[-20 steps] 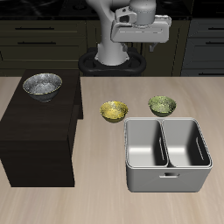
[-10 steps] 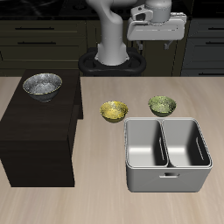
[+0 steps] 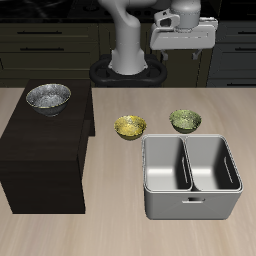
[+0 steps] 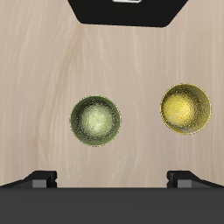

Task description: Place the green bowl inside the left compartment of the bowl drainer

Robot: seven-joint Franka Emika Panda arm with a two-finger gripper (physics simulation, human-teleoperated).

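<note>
The green bowl rests on the table just behind the bowl drainer, a grey metal tub with two wells. The left compartment is the well closest to the yellow bowl, and nothing lies in it. My gripper hangs high above the table, roughly over the green bowl and a little farther back. It is open, with its fingers spread wide and nothing between them. The drainer shows at the top of the wrist view.
A yellower bowl sits beside the green one. A silver metal bowl stands on a dark raised block at the table's side. The robot base stands at the back.
My gripper has shifted sideways and a little downward, ending above the green bowl. The bowls and drainer have not moved.
</note>
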